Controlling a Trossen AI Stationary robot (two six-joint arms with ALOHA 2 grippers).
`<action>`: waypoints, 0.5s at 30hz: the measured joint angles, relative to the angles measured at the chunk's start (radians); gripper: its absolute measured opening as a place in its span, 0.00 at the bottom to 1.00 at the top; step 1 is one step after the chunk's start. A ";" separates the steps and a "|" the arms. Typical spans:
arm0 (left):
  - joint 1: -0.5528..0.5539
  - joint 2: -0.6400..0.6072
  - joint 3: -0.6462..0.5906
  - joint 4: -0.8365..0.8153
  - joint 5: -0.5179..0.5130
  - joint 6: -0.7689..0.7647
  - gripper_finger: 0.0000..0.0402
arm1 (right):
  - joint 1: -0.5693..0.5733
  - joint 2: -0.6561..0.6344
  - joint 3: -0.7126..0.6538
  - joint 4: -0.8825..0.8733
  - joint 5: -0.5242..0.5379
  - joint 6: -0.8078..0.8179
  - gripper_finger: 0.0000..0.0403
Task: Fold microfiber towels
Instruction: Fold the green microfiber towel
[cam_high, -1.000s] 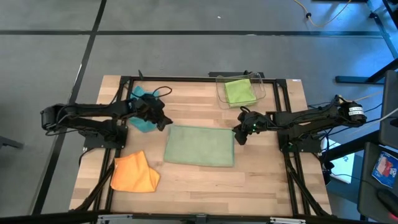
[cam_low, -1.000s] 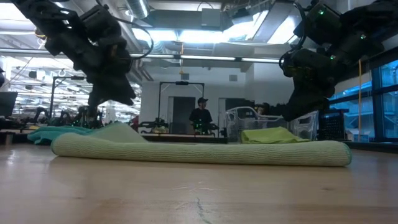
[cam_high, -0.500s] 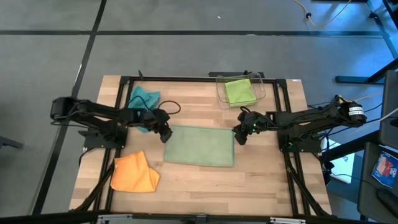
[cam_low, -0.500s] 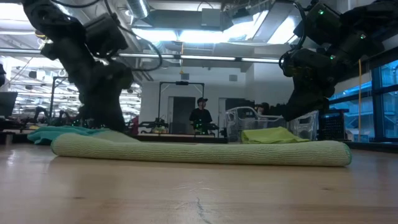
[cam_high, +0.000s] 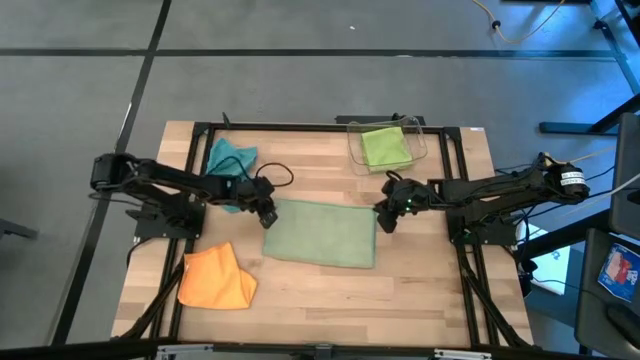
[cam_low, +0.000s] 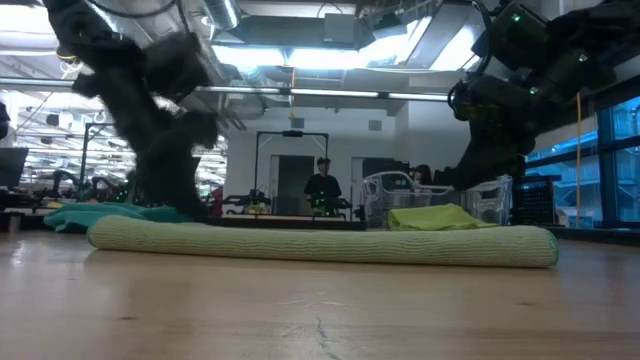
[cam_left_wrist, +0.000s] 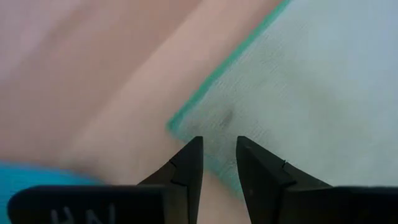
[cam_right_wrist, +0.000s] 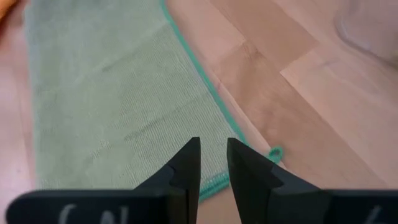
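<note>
Inside clear bin (cam_high: 422, 145): lime green towel (cam_high: 385, 147), folded.

The wooden desk (cam_high: 420, 290) of pale planks stands on a grey floor (cam_high: 300, 80) crossed by dark lines. A black frame (cam_high: 330, 127) runs round the desk's edge. Across the desk the room opens into a large hall with bright ceiling lights (cam_low: 300, 55) and exposed pipes. A person (cam_low: 322, 188) stands before a dark doorway (cam_low: 290, 175). Blue-tinted windows (cam_low: 610, 150) line one side.
</note>
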 joint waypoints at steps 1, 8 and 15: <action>0.000 -0.020 0.017 0.000 0.000 0.012 0.22 | 0.000 0.000 0.004 0.001 0.000 -0.005 0.20; -0.008 -0.154 0.127 -0.032 0.005 0.090 0.22 | 0.000 0.000 0.075 0.001 0.000 -0.133 0.20; -0.073 -0.176 0.174 0.040 0.004 0.080 0.22 | 0.000 0.000 0.128 0.001 0.000 -0.339 0.20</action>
